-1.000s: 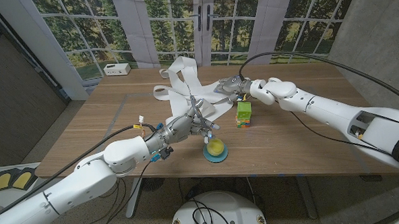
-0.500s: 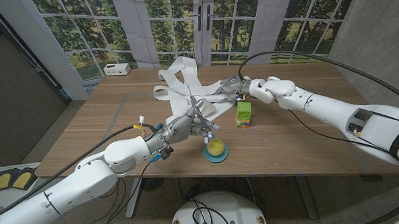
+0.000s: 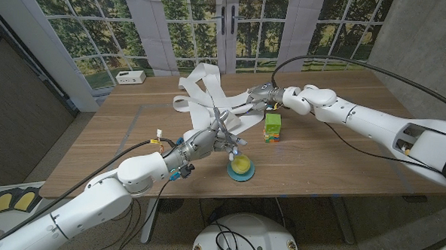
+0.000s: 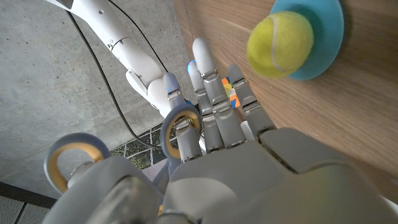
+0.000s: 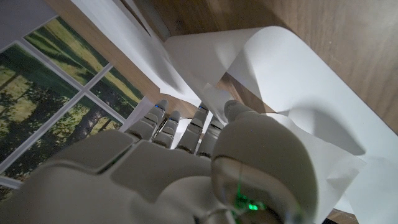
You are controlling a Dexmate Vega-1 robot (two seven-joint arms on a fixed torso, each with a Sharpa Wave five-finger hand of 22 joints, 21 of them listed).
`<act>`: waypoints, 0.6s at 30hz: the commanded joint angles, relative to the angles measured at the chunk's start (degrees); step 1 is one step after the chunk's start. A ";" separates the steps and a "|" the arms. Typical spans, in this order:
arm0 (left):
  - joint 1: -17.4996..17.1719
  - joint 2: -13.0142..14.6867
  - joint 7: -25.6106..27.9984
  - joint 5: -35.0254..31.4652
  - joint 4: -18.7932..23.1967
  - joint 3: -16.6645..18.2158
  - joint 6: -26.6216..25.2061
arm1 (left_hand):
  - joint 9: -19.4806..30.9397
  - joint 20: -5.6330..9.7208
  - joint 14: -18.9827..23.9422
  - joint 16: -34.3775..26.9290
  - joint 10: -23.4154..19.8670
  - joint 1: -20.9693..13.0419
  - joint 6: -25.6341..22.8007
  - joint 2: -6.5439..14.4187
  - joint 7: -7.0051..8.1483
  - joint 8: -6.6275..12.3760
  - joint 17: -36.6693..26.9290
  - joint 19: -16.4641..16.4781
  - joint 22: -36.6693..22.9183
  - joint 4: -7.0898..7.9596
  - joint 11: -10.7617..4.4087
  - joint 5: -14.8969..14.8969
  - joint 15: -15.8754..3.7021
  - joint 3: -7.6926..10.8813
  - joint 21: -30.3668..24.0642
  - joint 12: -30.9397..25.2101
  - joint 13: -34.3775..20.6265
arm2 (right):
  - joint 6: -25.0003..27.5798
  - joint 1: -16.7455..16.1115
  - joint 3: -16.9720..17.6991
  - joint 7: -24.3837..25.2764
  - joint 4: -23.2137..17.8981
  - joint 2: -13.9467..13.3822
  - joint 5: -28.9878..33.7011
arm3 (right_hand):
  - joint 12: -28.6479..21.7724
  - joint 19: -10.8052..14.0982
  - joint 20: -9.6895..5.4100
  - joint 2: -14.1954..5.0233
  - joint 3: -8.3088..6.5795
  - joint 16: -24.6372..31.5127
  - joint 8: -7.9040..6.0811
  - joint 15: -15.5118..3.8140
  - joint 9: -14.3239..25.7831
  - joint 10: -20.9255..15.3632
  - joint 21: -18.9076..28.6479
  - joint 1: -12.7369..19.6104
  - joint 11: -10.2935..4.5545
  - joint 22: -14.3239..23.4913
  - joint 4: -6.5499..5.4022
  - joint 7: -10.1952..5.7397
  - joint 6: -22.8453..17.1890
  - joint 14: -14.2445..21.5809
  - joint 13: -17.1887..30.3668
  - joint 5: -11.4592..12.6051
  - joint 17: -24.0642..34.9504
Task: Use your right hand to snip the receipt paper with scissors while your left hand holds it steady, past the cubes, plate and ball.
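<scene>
Two hands and the paper

Long white paper [image 3: 207,95] lies in loose loops and folds across the table's [image 3: 337,154] far middle. Left hand [image 3: 212,135] holds the scissors well above the table, fingers spread and partly curled. Lower down, the ball [image 3: 241,165] rests on the plate [image 3: 240,176]. The cubes [image 3: 272,126] stand right of the paper. Right hand [image 3: 271,98] reaches over the paper's right edge, fingers curled; its hold is unclear.
</scene>
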State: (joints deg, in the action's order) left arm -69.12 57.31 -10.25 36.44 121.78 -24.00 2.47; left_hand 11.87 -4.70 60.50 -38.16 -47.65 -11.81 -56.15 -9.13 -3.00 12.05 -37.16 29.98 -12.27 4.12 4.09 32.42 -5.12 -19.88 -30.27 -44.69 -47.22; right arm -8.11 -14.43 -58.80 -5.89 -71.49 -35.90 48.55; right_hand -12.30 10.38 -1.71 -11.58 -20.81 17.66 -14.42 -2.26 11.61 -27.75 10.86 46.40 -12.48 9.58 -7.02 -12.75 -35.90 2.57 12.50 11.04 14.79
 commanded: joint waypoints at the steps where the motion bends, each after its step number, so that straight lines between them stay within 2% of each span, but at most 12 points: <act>1: 0.08 0.14 0.04 -0.43 0.64 -0.18 0.04 | 0.17 -0.12 0.13 -0.42 -3.56 0.07 -1.28 0.19 -9.04 0.14 -0.06 0.51 -0.14 0.34 -3.24 -0.14 -0.23 0.00 0.27 -0.19 -0.33 | 1.23 -4.12 5.00 1.62 -6.74 -3.35 -3.86 | 0.74 0.67 0.79 0.27 -0.03 0.51 0.17 -9.00 0.22 1.24 0.43 -1.81 0.16 0.21 -0.76 -0.10 -1.48 0.49 0.02 0.12 0.19; 3: 0.01 0.11 -0.01 -0.27 0.65 -0.12 0.17 | 0.18 -0.11 0.11 -0.42 -3.53 0.06 -1.30 0.19 -9.05 0.15 -0.04 0.52 -0.14 0.35 -3.20 -0.14 -0.20 0.00 0.30 -0.17 -0.33 | 2.05 -5.51 6.36 2.82 -8.10 -3.79 -4.77 | 0.74 0.88 1.00 0.37 -0.01 0.69 0.21 -8.66 0.23 1.33 0.50 -2.07 0.14 0.21 -0.71 -0.10 -1.76 0.89 0.03 0.09 0.14; 4: 0.01 0.17 -0.09 -0.26 0.66 -0.11 0.21 | 0.20 -0.11 0.03 -0.45 -3.52 0.06 -1.29 0.19 -9.05 0.15 -0.13 0.53 -0.14 0.36 -3.16 -0.14 -0.25 0.00 0.30 -0.15 -0.31 | 2.35 -6.12 7.10 3.03 -8.68 -3.91 -5.64 | 0.59 1.45 1.07 0.29 -0.54 1.01 0.39 -6.24 0.26 1.12 0.63 -2.06 0.18 0.22 -0.23 -0.08 -2.16 2.22 0.04 0.15 -0.25; 5: -0.07 0.22 0.01 -0.28 0.73 -0.03 0.25 | 0.19 -0.15 -0.02 -0.46 -3.66 0.06 -1.29 0.19 -9.05 0.14 -0.14 0.53 -0.14 0.37 -3.21 -0.14 -0.22 0.00 0.32 -0.09 -0.14 | 2.79 -6.84 7.81 3.59 -9.33 -4.04 -6.26 | 0.42 1.94 0.90 0.36 -1.11 1.31 0.59 -4.60 0.29 0.79 0.72 -1.87 0.54 0.21 0.37 0.34 -2.44 3.61 0.05 0.15 -0.70; 6: -0.12 0.26 -0.01 -0.18 0.75 0.03 0.27 | 0.18 -0.12 0.04 -0.44 -3.63 0.05 -1.29 0.18 -9.05 0.12 -0.03 0.55 -0.14 0.39 -3.23 -0.14 -0.25 0.01 0.33 -0.07 -0.13 | 3.28 -7.53 8.41 4.24 -10.15 -4.28 -6.47 | 0.29 2.29 0.94 0.39 -1.31 1.42 0.59 -3.95 0.32 0.48 0.81 -1.82 0.86 0.20 0.60 0.94 -2.73 4.18 0.06 0.11 -0.89; 11: -0.20 0.36 -0.16 -0.11 0.77 0.24 0.65 | 0.13 -0.08 0.10 -0.42 -3.55 0.04 -1.31 0.18 -9.05 0.07 0.14 0.59 -0.15 0.43 -3.28 -0.14 -0.27 0.01 0.38 -0.11 -0.26 | 6.29 -11.38 12.29 6.23 -14.89 -5.19 -9.69 | 0.03 2.55 1.31 0.18 -2.49 1.26 0.16 -3.57 0.45 -0.19 0.70 -1.03 2.07 0.19 1.99 3.26 -4.87 4.46 0.10 -0.14 -1.53; 13: -0.07 0.34 -0.30 -0.19 0.77 0.23 0.75 | 0.13 -0.10 0.19 -0.50 -3.44 0.03 -1.21 0.18 -9.05 0.02 0.09 0.60 -0.15 0.44 -3.30 -0.14 -0.36 0.01 0.40 -0.08 -0.30 | 6.80 -12.55 13.56 6.82 -16.23 -5.47 -11.05 | -0.20 2.88 1.74 0.22 -3.31 1.37 -0.11 -3.13 0.53 -0.86 0.71 -0.35 2.91 0.20 3.07 4.59 -6.25 5.18 0.12 -0.31 -1.95; 18: 0.30 0.11 -0.56 -0.44 0.75 0.04 0.90 | 0.13 -0.09 0.07 -0.53 -3.48 0.02 -1.24 0.19 -9.06 0.02 0.05 0.61 -0.15 0.48 -3.23 -0.15 -0.23 0.01 0.44 -0.04 -0.23 | 9.32 -15.23 15.96 7.73 -20.01 -6.02 -12.77 | -1.03 3.61 2.72 0.90 -4.45 1.30 -0.89 -2.31 0.67 -3.74 0.73 0.85 4.24 0.22 5.88 6.62 -10.23 6.39 0.13 0.13 -2.93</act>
State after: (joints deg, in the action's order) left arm -69.18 57.51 -10.42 36.25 122.42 -24.00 2.81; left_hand 11.86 -4.70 60.51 -38.39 -47.65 -11.81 -56.15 -9.13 -3.00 12.04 -36.88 29.97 -12.27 4.30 4.09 32.48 -5.10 -19.68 -29.87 -44.69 -47.38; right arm -3.45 -23.34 -49.20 -1.18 -83.21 -40.20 40.89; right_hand -12.69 13.39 0.47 -10.86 -24.73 18.68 -14.84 -2.15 12.14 -29.74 11.31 46.18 -8.69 9.59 -2.41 -6.98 -44.17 8.01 12.51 10.80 12.12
